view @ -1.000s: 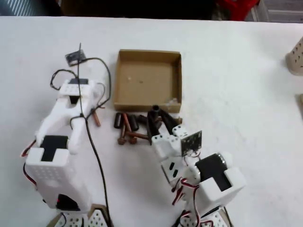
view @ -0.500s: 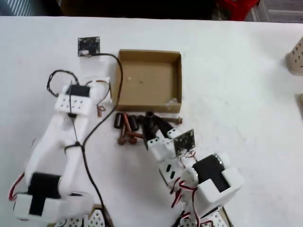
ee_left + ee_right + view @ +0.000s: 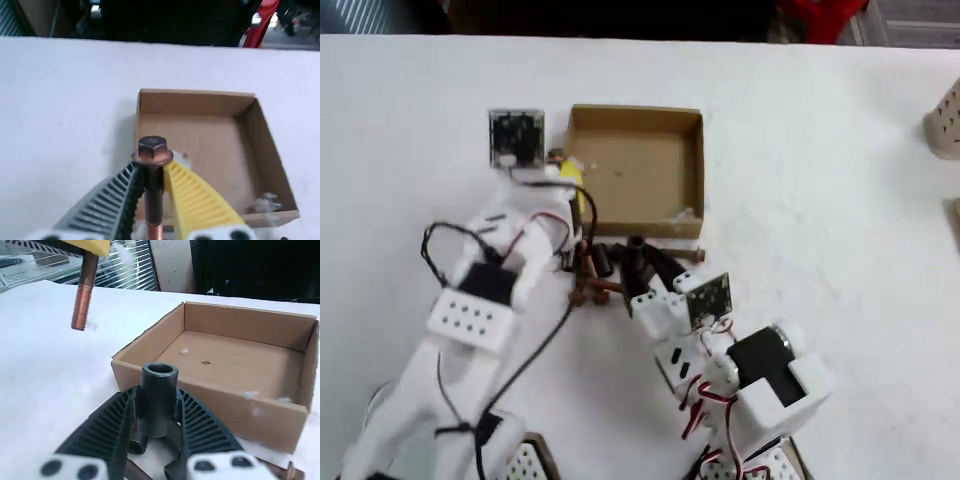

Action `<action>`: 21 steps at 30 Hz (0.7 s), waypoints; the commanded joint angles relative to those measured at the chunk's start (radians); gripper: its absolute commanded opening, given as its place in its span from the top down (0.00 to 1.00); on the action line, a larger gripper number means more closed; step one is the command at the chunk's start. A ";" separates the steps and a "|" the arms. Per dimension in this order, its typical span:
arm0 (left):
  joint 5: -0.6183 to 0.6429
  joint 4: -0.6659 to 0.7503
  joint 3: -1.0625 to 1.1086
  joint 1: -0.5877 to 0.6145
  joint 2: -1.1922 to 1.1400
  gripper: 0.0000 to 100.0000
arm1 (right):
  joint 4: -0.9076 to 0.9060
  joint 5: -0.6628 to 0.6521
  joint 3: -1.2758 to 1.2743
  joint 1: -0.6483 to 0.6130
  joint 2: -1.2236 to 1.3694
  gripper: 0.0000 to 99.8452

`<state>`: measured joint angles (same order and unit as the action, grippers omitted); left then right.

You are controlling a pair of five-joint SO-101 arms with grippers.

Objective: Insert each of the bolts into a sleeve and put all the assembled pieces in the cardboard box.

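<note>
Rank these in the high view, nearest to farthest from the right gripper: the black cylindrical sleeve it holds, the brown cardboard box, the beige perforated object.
1. Black cylindrical sleeve: inside the right gripper.
2. Brown cardboard box: just beyond it.
3. Beige perforated object: table's far right edge.

One cardboard box (image 3: 635,118), one table (image 3: 820,150), two arms. Four bolts can be counted: one raised bolt (image 3: 151,175) gripped in jaws, plus a second bolt (image 3: 584,268), a third bolt (image 3: 603,291) and a fourth bolt (image 3: 692,255) lying. One upright sleeve (image 3: 159,395) is gripped in jaws. At least two lying sleeves (image 3: 603,258) show, with the heap partly hidden.
</note>
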<state>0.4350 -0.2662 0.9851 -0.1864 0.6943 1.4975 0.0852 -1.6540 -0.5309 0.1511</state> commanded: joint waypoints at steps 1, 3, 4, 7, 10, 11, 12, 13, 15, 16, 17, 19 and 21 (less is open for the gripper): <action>-0.009 0.287 0.164 -0.084 0.213 0.98 | -0.001 0.000 0.009 -0.005 0.001 0.98; -0.005 0.354 0.222 -0.120 0.280 0.98 | -0.001 0.000 0.009 -0.005 0.001 0.98; -0.003 0.365 0.244 -0.140 0.309 0.98 | -0.001 0.000 0.009 -0.005 0.001 0.98; -0.003 0.364 0.288 -0.199 0.386 0.98 | -0.001 0.000 0.009 -0.005 0.001 0.98; -0.003 0.364 0.325 -0.254 0.427 0.98 | 0.001 0.000 0.009 -0.005 0.001 0.98; -0.003 0.364 0.333 -0.271 0.430 0.98 | 0.001 0.000 0.008 -0.005 0.001 0.98; -0.008 0.365 0.341 -0.285 0.424 0.98 | 0.002 0.000 0.008 -0.005 0.001 0.98; -0.009 0.368 0.344 -0.294 0.415 0.98 | 0.004 0.000 0.006 -0.005 0.001 0.98; -0.009 0.370 0.341 -0.300 0.384 0.98 | 0.005 0.000 0.003 -0.005 0.001 0.98; -0.009 0.370 0.334 -0.300 0.367 0.98 | 0.005 0.000 0.003 -0.007 0.001 0.98; -0.009 0.371 0.324 -0.298 0.348 0.98 | 0.005 0.000 0.003 -0.007 0.001 0.98; -0.009 0.381 0.307 -0.292 0.308 0.98 | 0.005 0.000 0.003 -0.008 0.001 0.98; -0.009 0.439 0.299 -0.291 0.260 0.98 | 0.005 0.000 0.000 -0.022 0.001 0.98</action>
<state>0.4350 0.0744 1.3426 -0.4718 1.0180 1.4975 0.0852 -1.6540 -0.5324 0.1511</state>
